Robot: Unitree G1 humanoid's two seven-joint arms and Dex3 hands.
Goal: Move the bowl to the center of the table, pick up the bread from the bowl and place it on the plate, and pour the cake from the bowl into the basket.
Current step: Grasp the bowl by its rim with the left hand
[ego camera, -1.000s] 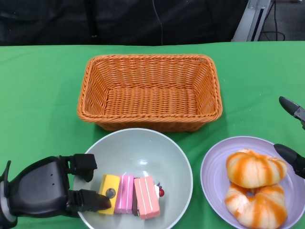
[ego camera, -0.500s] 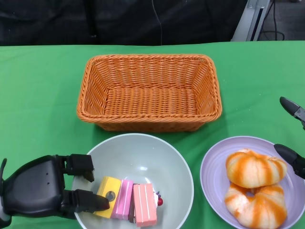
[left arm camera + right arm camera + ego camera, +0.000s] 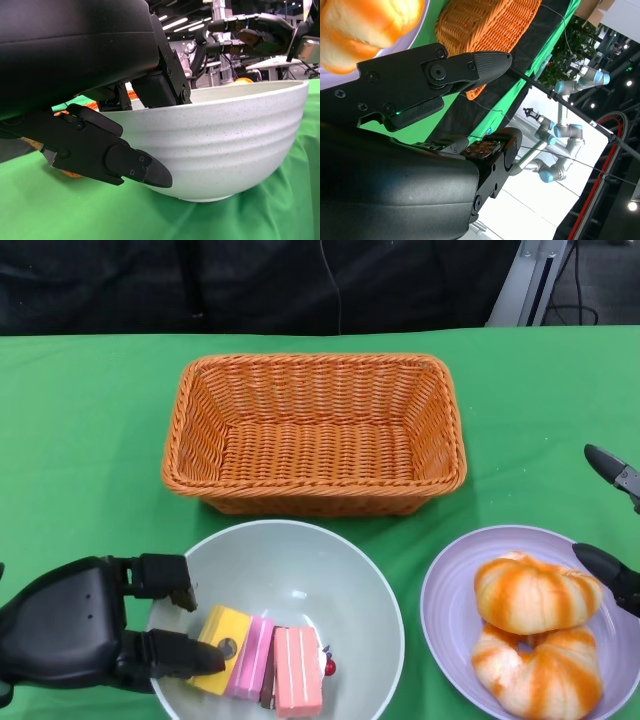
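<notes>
The pale grey bowl [image 3: 300, 570] stands near the table's front edge, just in front of the orange wicker basket [image 3: 315, 430]. In it lie three cake slices [image 3: 265, 662]: yellow, pink and salmon. My left hand [image 3: 85, 630] grips the bowl's left rim, two fingers over the rim by the yellow slice and one against the outer wall [image 3: 225, 145]. Two orange-striped bread rolls [image 3: 535, 630] lie on the purple plate [image 3: 445, 610] at the right. My right hand [image 3: 608, 566] hovers at the plate's right edge, fingers apart and holding nothing.
A green cloth [image 3: 90, 440] covers the whole table. The basket is empty, and its near wall is close to the bowl's far rim. A dark backdrop runs behind the table's far edge. Robot arms stand in the background of the right wrist view.
The bowl has slid a little toward the table's front edge, with my left hand on its rim. The cake slices shifted with it. My right hand has stayed put.
</notes>
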